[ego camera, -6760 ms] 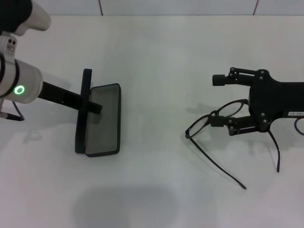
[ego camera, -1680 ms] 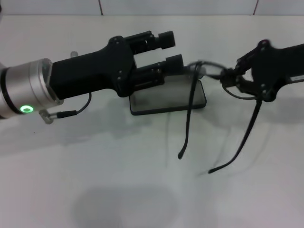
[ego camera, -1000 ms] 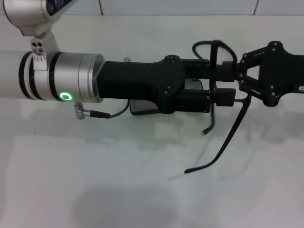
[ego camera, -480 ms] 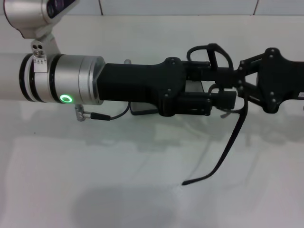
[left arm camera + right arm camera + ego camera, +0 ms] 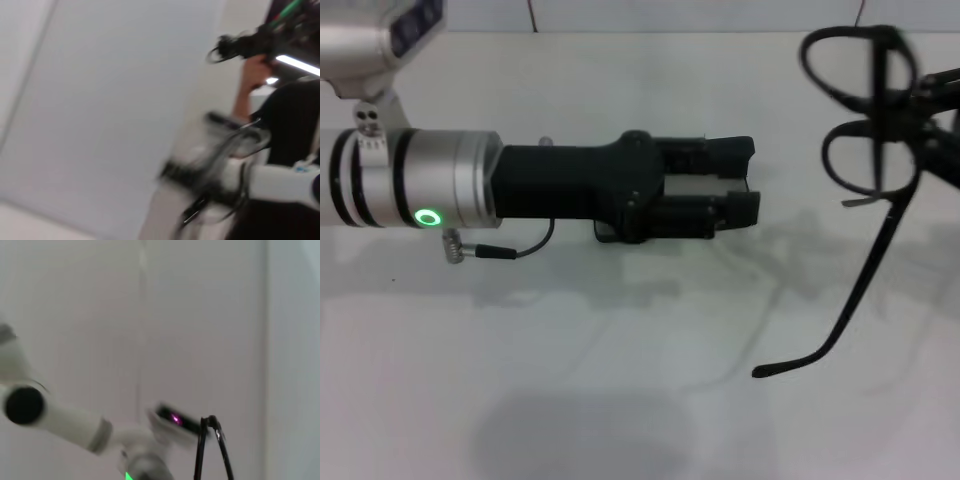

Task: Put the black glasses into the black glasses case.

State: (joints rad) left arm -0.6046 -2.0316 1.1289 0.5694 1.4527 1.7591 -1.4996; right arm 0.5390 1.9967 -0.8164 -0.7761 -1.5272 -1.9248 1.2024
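The black glasses [image 5: 876, 120] hang in the air at the far right, lenses upright, one temple arm trailing down toward the table. My right gripper [image 5: 941, 120] is shut on them at the picture's edge and is mostly out of view. The frame also shows in the right wrist view [image 5: 200, 450]. My left gripper [image 5: 757, 178] is open and empty, stretched across the middle above the black glasses case [image 5: 706, 187]. Only the case's grey lining and a black edge show between and under the fingers.
The white table [image 5: 620, 380] spreads all around. My left arm's silver forearm [image 5: 410, 190] with a green light and a loose cable crosses from the left. A person stands beyond the table in the blurred left wrist view [image 5: 290, 125].
The two grippers have parted. The right gripper carried the glasses up and to the right. The left gripper drew back to the left and stays over the case.
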